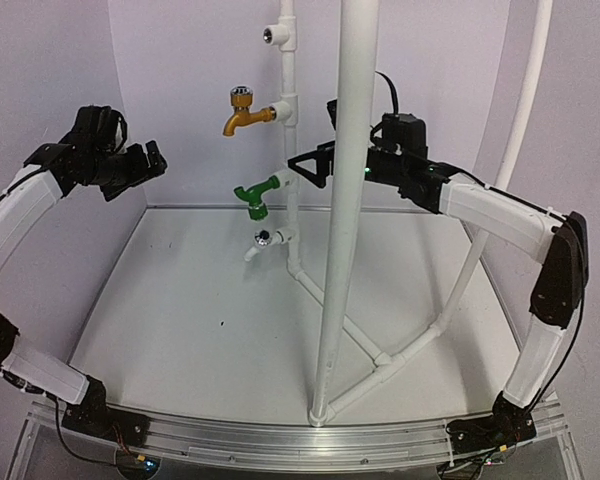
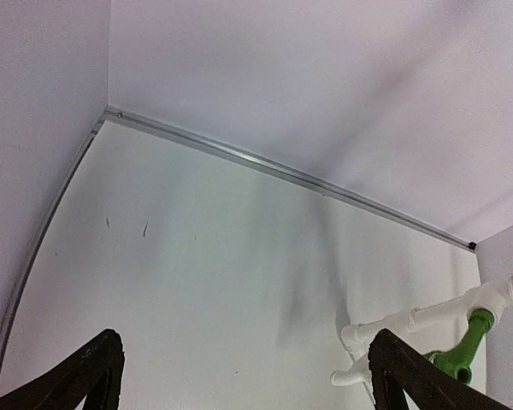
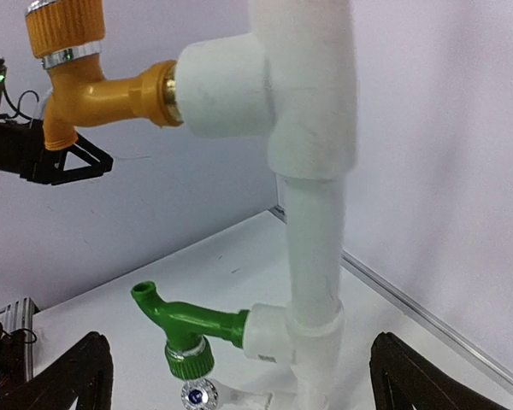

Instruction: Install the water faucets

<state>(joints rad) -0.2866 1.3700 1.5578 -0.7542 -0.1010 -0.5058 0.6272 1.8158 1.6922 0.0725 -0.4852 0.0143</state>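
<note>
Black left fingers (image 2: 395, 369), right fingers (image 3: 395, 369): spread wide, empty.

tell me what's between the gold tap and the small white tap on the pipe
The green tap, clear in the top view.

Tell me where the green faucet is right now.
In the top view the green faucet is mounted on the upright white pipe, below the gold faucet and just left of the right gripper.
</note>
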